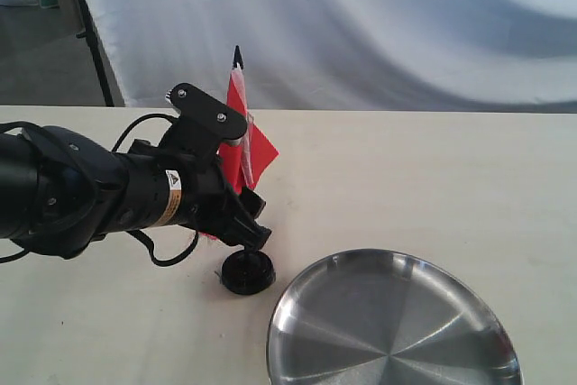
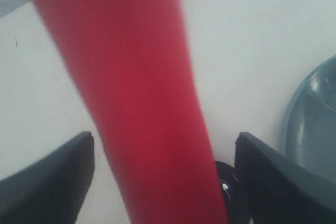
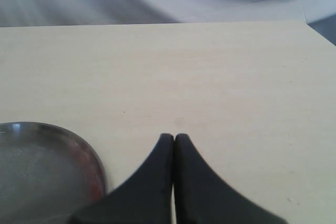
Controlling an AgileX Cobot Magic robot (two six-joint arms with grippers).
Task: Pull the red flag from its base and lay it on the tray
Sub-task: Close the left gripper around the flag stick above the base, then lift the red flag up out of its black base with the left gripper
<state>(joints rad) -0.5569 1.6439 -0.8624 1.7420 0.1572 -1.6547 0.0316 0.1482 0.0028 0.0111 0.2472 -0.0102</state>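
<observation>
The red flag (image 1: 255, 146) stands upright, its black pointed tip above my left arm. In the left wrist view the red flag (image 2: 142, 103) is a broad blurred red band. The black base (image 1: 246, 270) sits on the table just below the left gripper (image 1: 251, 223), and the stick's lower part is hidden behind it. That left gripper (image 2: 164, 139) is open, with its fingers (image 2: 58, 171) well apart on either side of the cloth. Beside the cloth the base (image 2: 227, 182) peeks out. The steel tray (image 1: 388, 322) lies at the front right. My right gripper (image 3: 174, 138) is shut on nothing, next to the tray (image 3: 42, 166).
A pale wooden table (image 1: 433, 178) carries everything, with a white cloth backdrop (image 1: 361, 24) behind its far edge. The table's corner (image 3: 307, 24) shows in the right wrist view. The tray's rim (image 2: 294, 124) lies close to the base.
</observation>
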